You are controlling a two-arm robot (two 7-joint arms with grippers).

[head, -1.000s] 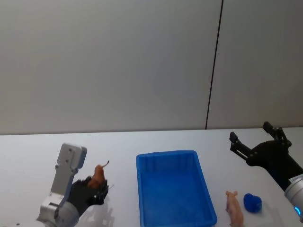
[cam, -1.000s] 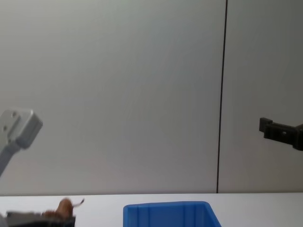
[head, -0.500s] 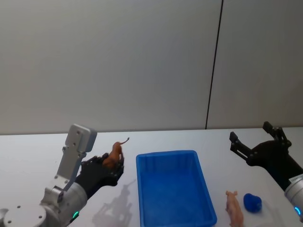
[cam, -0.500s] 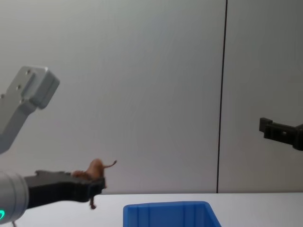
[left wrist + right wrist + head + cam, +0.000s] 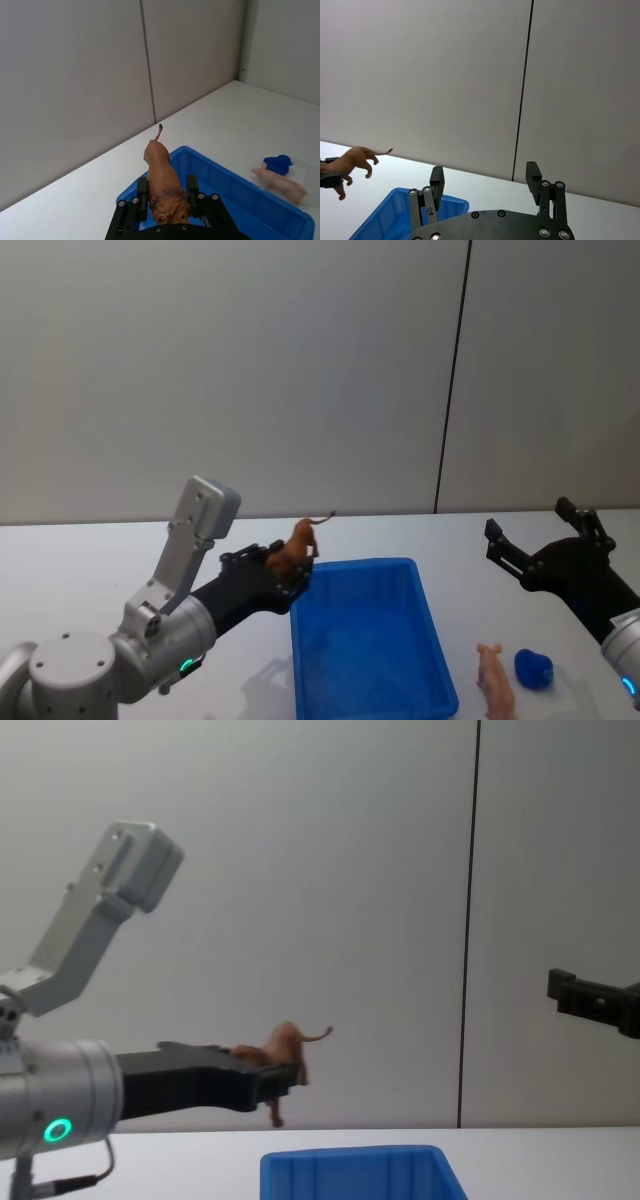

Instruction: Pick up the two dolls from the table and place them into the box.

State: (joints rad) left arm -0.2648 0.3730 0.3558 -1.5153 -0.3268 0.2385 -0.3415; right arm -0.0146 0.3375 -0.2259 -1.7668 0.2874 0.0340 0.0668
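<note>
Brown lion doll (image 5: 297,543) is clamped in my left hand (image 5: 288,562), held above the counter (image 5: 70,570) over the upper-left corner of the blue box (image 5: 352,566), left of frame centre. Pink pig doll (image 5: 494,680) lies on the counter at lower right, beside the box. My right hand (image 5: 530,523) hovers at the right edge, fingers spread wide

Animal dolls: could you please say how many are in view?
2: a brown lion in the left gripper by the box; a pink pig on the table right of it.
</note>
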